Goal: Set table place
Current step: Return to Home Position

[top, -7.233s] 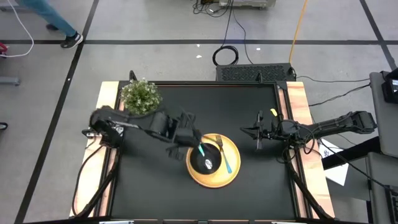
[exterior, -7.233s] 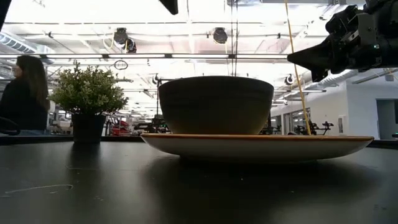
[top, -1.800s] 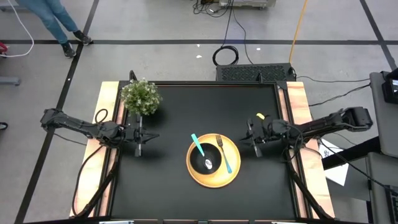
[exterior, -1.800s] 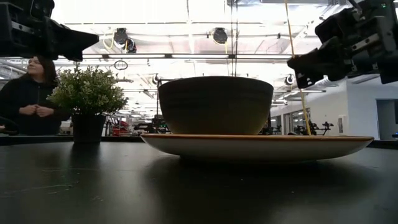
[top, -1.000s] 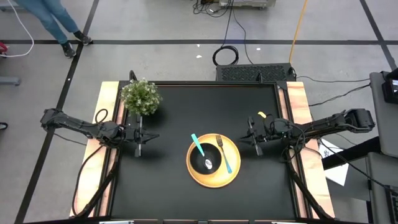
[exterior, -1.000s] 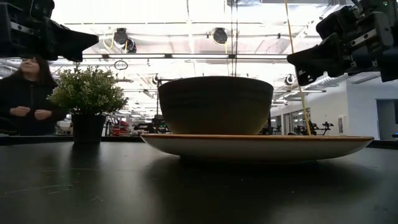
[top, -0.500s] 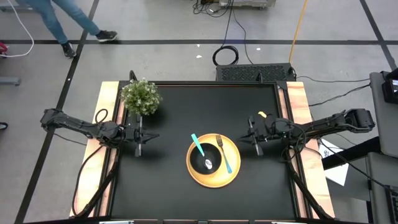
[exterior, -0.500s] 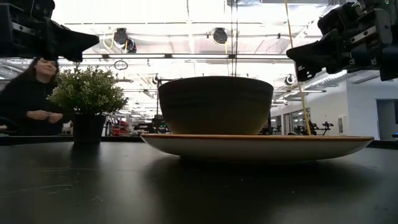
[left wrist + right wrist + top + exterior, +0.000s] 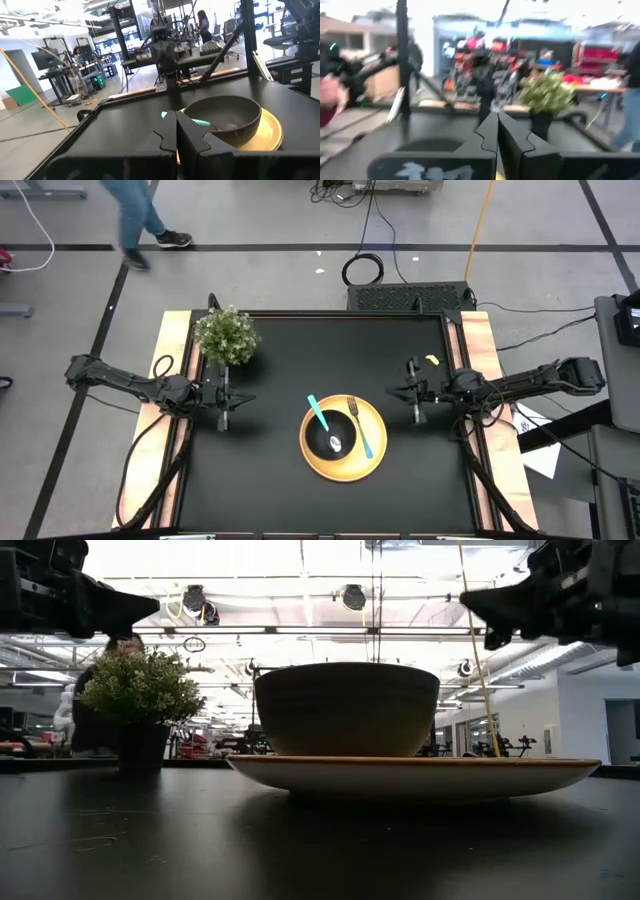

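Observation:
A round yellow plate (image 9: 345, 457) lies on the black table (image 9: 300, 340), right of centre. A black bowl (image 9: 330, 436) stands on the plate's left part. A teal-handled spoon (image 9: 318, 414) lies with its head in the bowl and its handle over the rim. A teal-handled fork (image 9: 362, 430) lies on the plate right of the bowl. My left gripper (image 9: 224, 402) is shut and empty, above the table's left side. My right gripper (image 9: 415, 395) is shut and empty, right of the plate.
A small green potted plant (image 9: 227, 336) stands at the table's far left corner. Wooden strips (image 9: 478, 370) run along both short sides. A small yellow bit (image 9: 431, 360) is fixed to the right arm. A person walks beyond the table's far left.
My right gripper has drawn back a little toward the table's right edge and risen, and turned. The person beyond the far left has walked on.

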### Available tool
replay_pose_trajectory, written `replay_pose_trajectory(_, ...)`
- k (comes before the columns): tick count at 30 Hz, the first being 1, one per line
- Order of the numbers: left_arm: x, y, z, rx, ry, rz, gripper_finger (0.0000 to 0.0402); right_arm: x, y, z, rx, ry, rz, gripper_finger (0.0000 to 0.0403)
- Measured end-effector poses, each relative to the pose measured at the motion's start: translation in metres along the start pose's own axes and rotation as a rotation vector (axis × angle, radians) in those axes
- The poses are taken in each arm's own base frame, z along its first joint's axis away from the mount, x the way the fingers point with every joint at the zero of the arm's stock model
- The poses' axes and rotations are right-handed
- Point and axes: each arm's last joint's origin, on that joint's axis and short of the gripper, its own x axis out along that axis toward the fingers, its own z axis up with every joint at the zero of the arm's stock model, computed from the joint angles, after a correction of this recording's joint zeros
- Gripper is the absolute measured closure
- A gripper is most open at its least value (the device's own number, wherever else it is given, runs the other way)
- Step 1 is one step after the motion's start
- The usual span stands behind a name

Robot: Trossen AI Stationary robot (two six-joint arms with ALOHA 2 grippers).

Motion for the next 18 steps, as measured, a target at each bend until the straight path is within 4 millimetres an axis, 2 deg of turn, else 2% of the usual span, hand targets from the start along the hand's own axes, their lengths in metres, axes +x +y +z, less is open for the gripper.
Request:
replay_pose_trajectory(14, 0.000, -0.001, -0.002, -0.028, 0.022, -0.021, 0.0401, -0.015, 0.004, 0.026, -0.071, -0.177, 0.000, 0.0403)
replay_pose_trajectory(18, 0.000, -0.001, -0.002, -0.030, 0.021, -0.026, 0.0401, -0.021, 0.003, 0.031, -0.094, -0.202, -0.071, 0.0403)
